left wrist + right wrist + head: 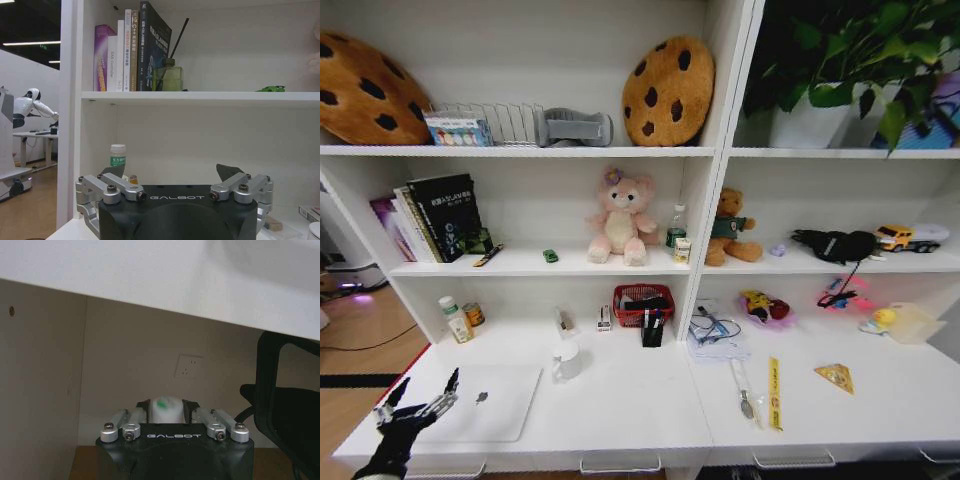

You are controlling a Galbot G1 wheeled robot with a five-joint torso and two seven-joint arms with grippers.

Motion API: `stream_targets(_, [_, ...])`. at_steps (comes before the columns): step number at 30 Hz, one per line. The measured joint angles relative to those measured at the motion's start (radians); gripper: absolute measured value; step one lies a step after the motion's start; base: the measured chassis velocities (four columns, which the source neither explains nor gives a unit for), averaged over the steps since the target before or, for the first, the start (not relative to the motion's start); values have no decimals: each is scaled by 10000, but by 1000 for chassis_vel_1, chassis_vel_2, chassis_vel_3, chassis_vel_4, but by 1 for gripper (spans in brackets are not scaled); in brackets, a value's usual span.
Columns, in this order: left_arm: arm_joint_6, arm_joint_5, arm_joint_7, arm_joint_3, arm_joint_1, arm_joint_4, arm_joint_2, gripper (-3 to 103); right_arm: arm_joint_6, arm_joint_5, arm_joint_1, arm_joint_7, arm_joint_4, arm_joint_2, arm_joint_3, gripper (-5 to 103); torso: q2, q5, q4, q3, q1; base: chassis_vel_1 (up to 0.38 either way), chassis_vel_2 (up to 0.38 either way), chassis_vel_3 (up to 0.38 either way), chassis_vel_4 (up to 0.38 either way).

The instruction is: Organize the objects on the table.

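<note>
Little looks tidied yet: the silver laptop point(490, 402), white mug point(566, 361), yellow ruler point(774, 393) and yellow triangular piece point(836, 376) lie scattered across the white table point(650, 425). The left gripper point(420, 400) hovers wide open at the near left corner, just left of the laptop. The right gripper point(167, 412) clasps a small white object with a green mark point(165, 409) below the tabletop.

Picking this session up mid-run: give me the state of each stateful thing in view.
Left gripper: open, empty, at the desk's left front corner.
Right gripper: shut on a small white object with a green mark.
Silver laptop: lid closed, flat on the desk.
White mug: upright.
Desk drawers: closed.
</note>
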Motion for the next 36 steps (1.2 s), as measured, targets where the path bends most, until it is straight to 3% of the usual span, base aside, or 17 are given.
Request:
stream_targets(2, [0, 0, 0, 0, 0, 0, 0, 100, -13, 0, 10, -3, -22, 0, 5, 40, 0, 0, 1, 0, 0, 0, 0, 0, 0])
stream_targets(5, [0, 0, 0, 0, 0, 0, 0, 100, -17, -13, -176, -6, 83, 25, 13, 57, 0, 0, -1, -1, 0, 0, 0, 0, 0])
stream_targets(7, [0, 0, 0, 0, 0, 0, 0, 100, -11, -25, -205, -5, 102, 30, 13, 57, 0, 0, 0, -1, 0, 0, 0, 0, 0])
stream_targets(9, [0, 0, -1, 0, -1, 0, 0, 100, 107, -193, -571, 36, 398, 96, 11, 73, 0, 0, 0, -1, 0, 0, 0, 0, 0])
stream_targets(11, [0, 0, 0, 0, 0, 0, 0, 100, 134, -222, -639, 56, 450, 110, 14, 73, 1, 0, 0, -1, 0, 0, 0, 0, 0])
stream_targets(14, [0, 0, 0, 0, 0, 0, 0, 100, 401, -569, -1501, 504, 1176, 280, 104, 89, 1, 1, 1, -2, -1, 0, 0, 0, 0])
stream_targets(17, [0, 0, 0, 0, 0, 0, 0, 100, 442, -429, -2445, 676, 2127, 355, 183, 98, 2, 1, 0, -2, -1, 0, 0, 0, 0])
stream_targets(23, [0, 0, -1, 0, 0, 0, 0, 100, 458, -329, -4251, 1067, 3974, 402, 397, 100, 2, 0, -3, -2, -4, 0, 0, 0, 0])
stream_targets(25, [0, 0, 0, 0, -1, 0, 0, 100, 461, -264, -5330, 1468, 5446, 428, 556, 100, 3, -1, -2, -3, -4, 0, 0, 0, 0])
stream_targets(27, [-1, 0, 0, 0, 0, 0, 0, 100, 464, -1046, -6984, 3010, 7856, 542, 682, 100, 3, 0, -2, -2, -4, 0, 0, 0, 0])
stream_targets(30, [0, 0, 0, 0, 0, 0, 0, 100, 465, -1449, -7633, 3649, 8995, 583, 790, 100, 3, 1, -1, -3, -4, 0, 0, 0, 0])
stream_targets(34, [0, 0, 0, 0, 0, 0, 0, 100, 465, -1469, -8130, 3755, 10077, 547, 866, 100, 3, 0, -2, -2, -4, 0, 0, 0, 0])
stream_targets(36, [0, 0, 0, 0, 0, 0, 0, 100, 418, -838, -8567, 3574, 11456, 399, 931, 100, 3, 0, -1, -1, -3, 0, 0, 0, 0])
